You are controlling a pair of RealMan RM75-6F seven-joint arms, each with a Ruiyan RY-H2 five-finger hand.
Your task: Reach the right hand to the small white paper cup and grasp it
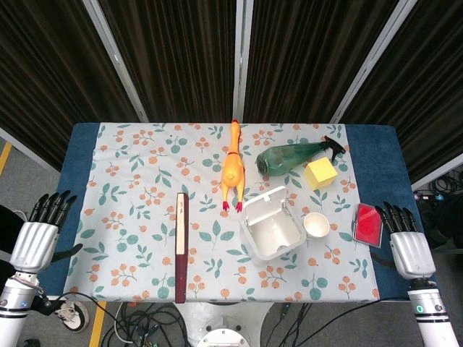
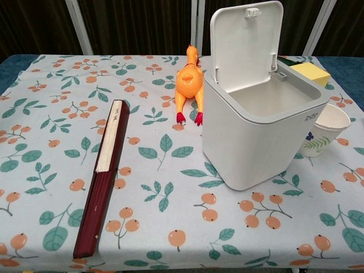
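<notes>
Right hand (image 1: 409,244) sits at approx 4 o'clock in the head view, just off the bench's (image 1: 217,289) right edge, fingers apart & pointing away from the robot, holding nothing. Left hand (image 1: 37,235) mirrors it at approx 8 o'clock, off the left edge, fingers also spread, nothing in it. Neither hand shows in the chest view.

Bench wears a floral cloth (image 1: 130,181) w/ leaves & orange berries; blue surface shows at both sides.

Nearest the robot: a dark red folding fan lying closed, running 6 to 12 o'clock, left of centre. Right of it, a white lidded bin (image 1: 273,230), lid flipped open & standing upright at its far side, inside looks bare in the chest view.

Small white paper cup (image 1: 316,225) stands upright just beside the bin's right side, at approx 3 o'clock from the bin; chest view shows a small printed pattern on its wall (image 2: 327,129). Cup is well apart from the right hand. Between cup & right hand, a red flat object (image 1: 367,224) lies at the cloth's right edge, near the fingertips.

Further back: a yellow block (image 1: 320,173) at approx 1 o'clock from the bin. Behind that, a green spray bottle (image 1: 289,157) on its side, black nozzle toward the right. Orange rubber chicken (image 1: 233,168) lies at mid-bench, head toward 12 o'clock, red feet toward the robot.

Beyond the bench, dark curtains (image 1: 181,58).
</notes>
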